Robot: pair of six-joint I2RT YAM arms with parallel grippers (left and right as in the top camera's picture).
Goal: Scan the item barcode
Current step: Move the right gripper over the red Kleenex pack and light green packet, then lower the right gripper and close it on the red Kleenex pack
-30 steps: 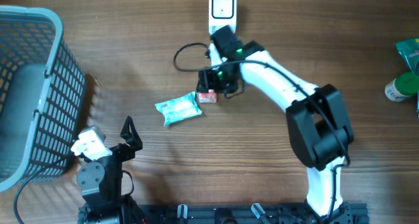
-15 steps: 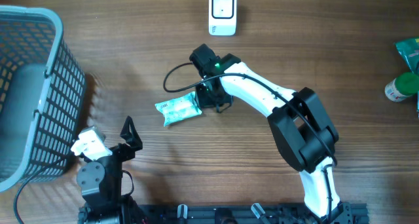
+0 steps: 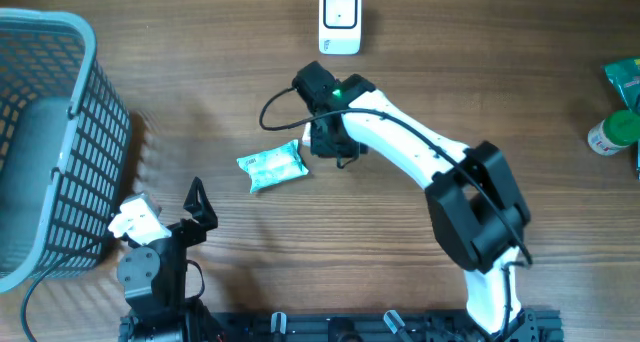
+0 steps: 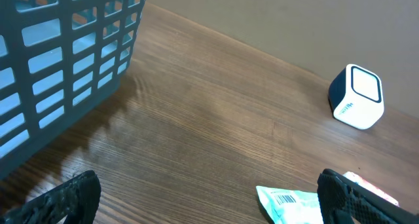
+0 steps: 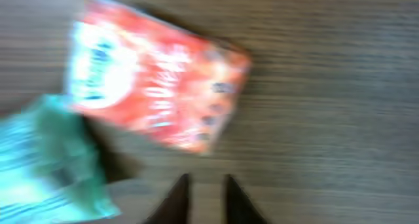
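A small red packet (image 5: pixel 157 86) lies flat on the wooden table, blurred in the right wrist view. Beside it is a mint-green packet (image 3: pixel 272 167), its barcode facing up (image 4: pixel 288 199). My right gripper (image 5: pixel 204 201) hovers just above the table by the red packet, its dark fingers nearly together with nothing between them. From overhead the right gripper (image 3: pixel 320 140) covers the red packet. The white scanner (image 3: pixel 340 20) stands at the far edge. My left gripper (image 4: pixel 209 207) rests wide open near the front edge, empty, short of the green packet.
A grey mesh basket (image 3: pixel 70 27) fills the left side, close to the left arm. A black cable (image 3: pixel 275 112) loops off the right wrist. A green-capped bottle (image 3: pixel 612 132) and a teal packet (image 3: pixel 625 77) sit at the right edge.
The right arm shifted only slightly by the two packets, and its jaws went from partly open to shut. The left arm stayed still.
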